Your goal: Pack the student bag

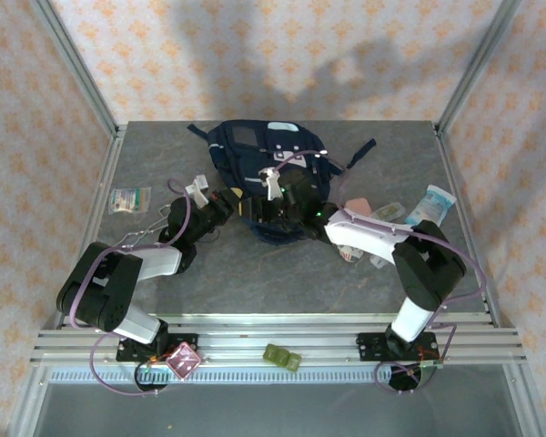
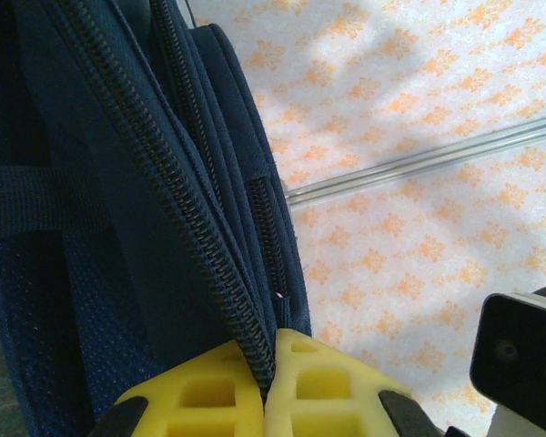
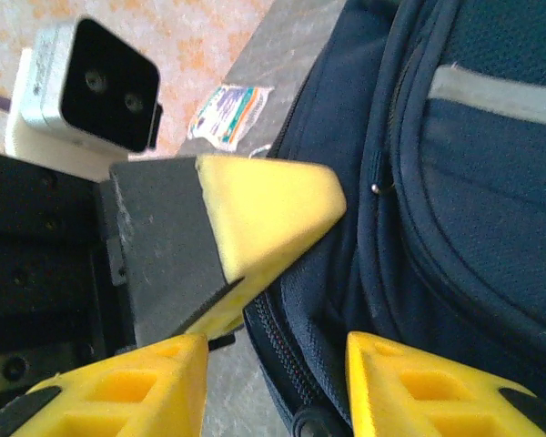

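Left arm (image 1: 155, 259) folded low and reaching forward-right. Left tool (image 2: 266, 364) has its pads clamped together on a zipper edge of the student bag (image 2: 118, 228). Right arm (image 1: 382, 238) bent, forearm reaching left. Right tool (image 3: 275, 350) jaws apart, apparently gripping nothing. The two tools sit just beside each other.

Navy student bag (image 1: 235, 160) lies mid-table (image 1: 218, 278), toward the back.

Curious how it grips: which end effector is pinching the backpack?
The left end effector: its yellow fingers are shut on the zipper edge of the student bag, while the right end effector is open.
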### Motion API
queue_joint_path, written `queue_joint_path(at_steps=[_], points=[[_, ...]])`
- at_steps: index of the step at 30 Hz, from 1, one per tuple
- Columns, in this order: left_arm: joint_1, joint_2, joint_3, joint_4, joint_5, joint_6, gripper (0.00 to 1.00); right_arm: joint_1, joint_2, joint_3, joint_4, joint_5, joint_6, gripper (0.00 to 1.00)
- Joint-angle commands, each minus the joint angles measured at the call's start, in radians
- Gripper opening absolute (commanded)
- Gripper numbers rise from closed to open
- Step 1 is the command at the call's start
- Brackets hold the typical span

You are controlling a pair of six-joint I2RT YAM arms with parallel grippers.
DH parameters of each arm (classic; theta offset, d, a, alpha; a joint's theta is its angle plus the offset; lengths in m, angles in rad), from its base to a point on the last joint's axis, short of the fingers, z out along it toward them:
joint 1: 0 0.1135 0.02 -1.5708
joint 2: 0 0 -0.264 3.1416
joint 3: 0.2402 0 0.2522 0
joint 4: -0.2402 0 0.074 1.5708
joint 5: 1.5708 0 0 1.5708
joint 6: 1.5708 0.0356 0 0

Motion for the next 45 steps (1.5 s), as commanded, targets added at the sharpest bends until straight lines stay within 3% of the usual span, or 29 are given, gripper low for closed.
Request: queue_joint_path(at_steps=[1, 13, 20, 27, 45], points=[[-0.009, -0.041, 0.067, 0.129, 0.037, 0.019, 0.0, -0.002, -0.015, -0.023, -0.037, -0.084, -0.037, 0.43], [-0.008, 0.002, 0.082, 0.152, 0.045, 0.006, 0.0, 0.006, -0.169, -0.099, -0.243, -0.236, -0.199, 0.32], [-0.008, 0.0, 0.076, 0.168, 0.056, 0.0, 0.0, -0.005, -0.239, -0.077, -0.237, 0.139, -0.082, 0.41], [-0.009, -0.024, 0.08, 0.136, 0.057, 0.015, 0.0, 0.038, -0.147, 0.084, -0.449, 0.405, -0.042, 0.45], [-0.009, -0.022, 0.079, 0.148, 0.054, 0.006, 0.0, 0.161, 0.091, 0.345, -0.662, 0.673, -0.007, 0.48]])
